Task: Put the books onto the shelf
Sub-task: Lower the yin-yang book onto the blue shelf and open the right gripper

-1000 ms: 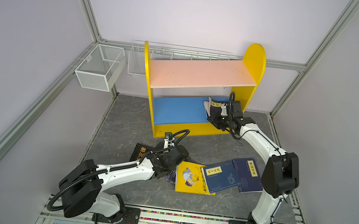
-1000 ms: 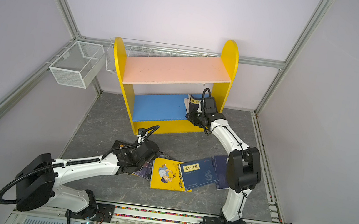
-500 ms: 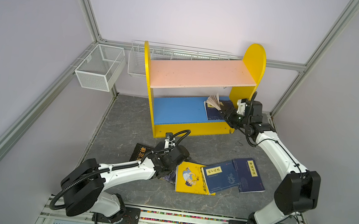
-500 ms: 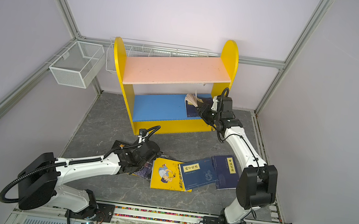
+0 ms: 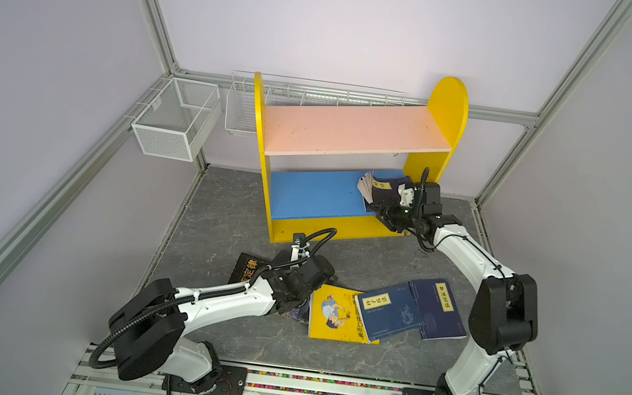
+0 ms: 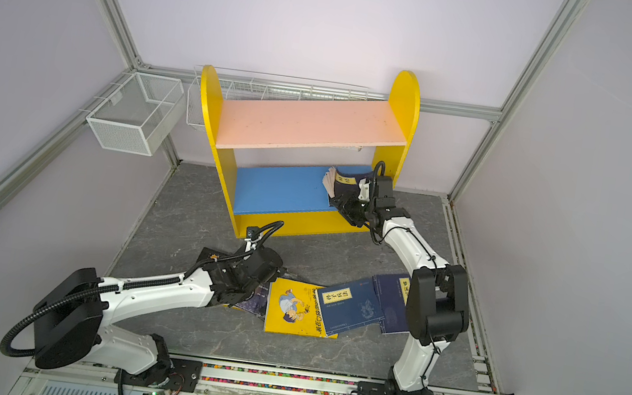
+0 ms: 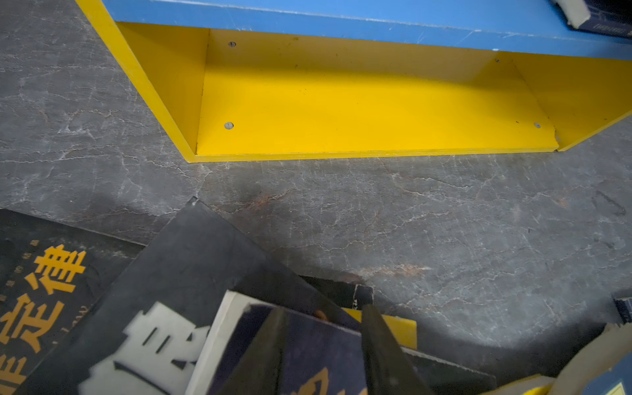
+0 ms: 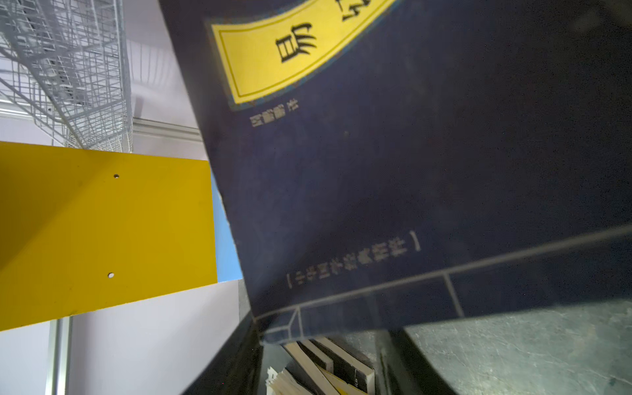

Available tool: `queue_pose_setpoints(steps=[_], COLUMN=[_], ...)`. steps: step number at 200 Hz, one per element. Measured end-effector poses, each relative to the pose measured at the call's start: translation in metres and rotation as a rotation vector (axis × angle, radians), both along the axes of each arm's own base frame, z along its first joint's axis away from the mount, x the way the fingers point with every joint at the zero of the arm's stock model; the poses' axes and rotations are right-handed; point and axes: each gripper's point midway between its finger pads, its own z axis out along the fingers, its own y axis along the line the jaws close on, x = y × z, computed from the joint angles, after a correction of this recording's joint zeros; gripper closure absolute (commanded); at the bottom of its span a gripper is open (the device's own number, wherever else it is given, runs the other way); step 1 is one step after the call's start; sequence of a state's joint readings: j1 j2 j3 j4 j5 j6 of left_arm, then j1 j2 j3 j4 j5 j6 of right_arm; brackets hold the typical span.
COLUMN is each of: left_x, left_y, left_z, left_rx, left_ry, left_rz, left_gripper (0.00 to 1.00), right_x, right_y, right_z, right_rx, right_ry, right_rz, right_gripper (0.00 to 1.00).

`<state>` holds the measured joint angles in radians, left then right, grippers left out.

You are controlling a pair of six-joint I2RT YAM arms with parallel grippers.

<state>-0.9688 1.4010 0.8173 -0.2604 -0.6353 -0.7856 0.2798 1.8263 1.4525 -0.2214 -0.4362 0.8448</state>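
The shelf has a pink upper board (image 5: 357,131) and a blue lower board (image 5: 314,194). A navy book (image 5: 381,186) (image 6: 344,179) (image 8: 376,171) leans at the blue board's right end, its pages fanned. My right gripper (image 5: 382,210) (image 6: 342,204) (image 8: 321,333) stands open just at its lower edge. On the floor lie a yellow book (image 5: 335,314), two navy books (image 5: 386,313) (image 5: 439,308) and a black book (image 5: 244,271) (image 7: 41,290). My left gripper (image 5: 317,278) (image 7: 323,309) is open, fingers resting on a dark book's cover (image 7: 321,349).
Two white wire baskets (image 5: 173,124) (image 5: 242,112) hang on the back left walls behind the shelf. Another black book with white characters (image 7: 154,290) lies under the dark one. The arms' base rail (image 5: 321,388) runs along the front. Walls close in both sides.
My right gripper has opened and let go of the navy book, which now leans on the blue board. The right arm shifted sideways and back. The left arm has not moved.
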Motion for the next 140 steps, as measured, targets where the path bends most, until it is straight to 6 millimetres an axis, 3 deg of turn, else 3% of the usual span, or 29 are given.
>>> queue_pose_setpoints(steps=[22, 76, 140], left_x=[0.000, 0.000, 0.000], left_y=[0.000, 0.000, 0.002], left_z=[0.000, 0.000, -0.001], left_rx=[0.000, -0.001, -0.003], left_ry=[0.000, 0.000, 0.000], left_rz=[0.000, 0.000, 0.007], left_gripper=[0.62, 0.62, 0.62], right_x=[0.002, 0.010, 0.014], right_y=[0.000, -0.010, -0.008], right_z=[-0.008, -0.041, -0.036], right_rx=[0.005, -0.030, -0.085], right_ry=[0.036, 0.131, 0.093], right_rz=[-0.023, -0.114, -0.111], right_gripper=[0.29, 0.23, 0.25])
